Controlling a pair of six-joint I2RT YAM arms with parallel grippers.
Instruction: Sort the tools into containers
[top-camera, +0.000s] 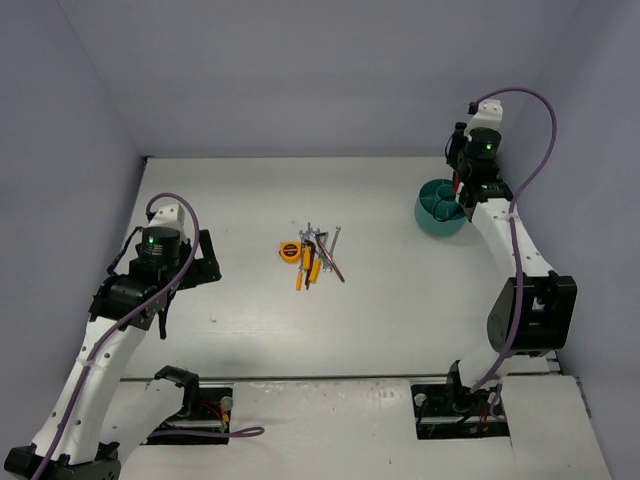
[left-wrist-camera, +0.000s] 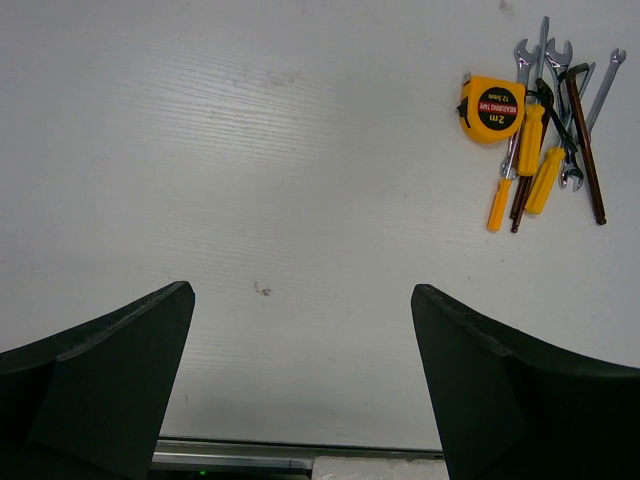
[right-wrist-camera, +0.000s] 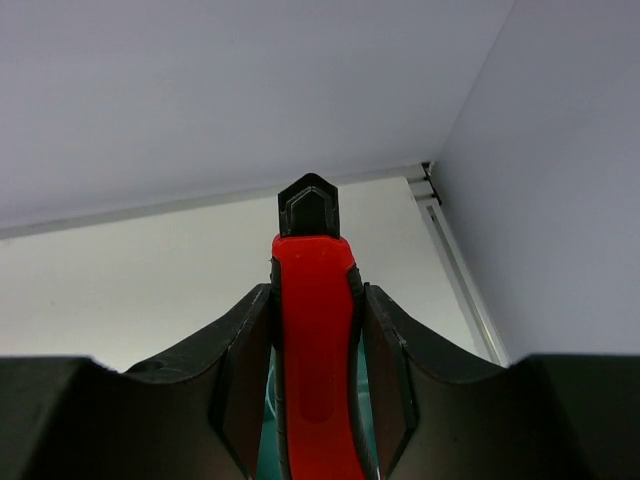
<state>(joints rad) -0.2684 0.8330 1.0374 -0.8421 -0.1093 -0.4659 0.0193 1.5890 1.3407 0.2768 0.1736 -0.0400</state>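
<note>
One red tool (right-wrist-camera: 312, 360), along hand (right-wrist-camera: 318, 297) (tip outward)

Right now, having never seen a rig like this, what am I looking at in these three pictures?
Two robot arms are bolted at the near edge of a white table. One picture looks down from above; the other two come from cameras on the wrists. Mid-table lies a pile of tools: a yellow tape measure, orange screwdrivers, wrenches. The left arm hovers with its jaws wide open and empty. The right arm has its jaws shut on a red-handled tool above a teal cup.
</note>
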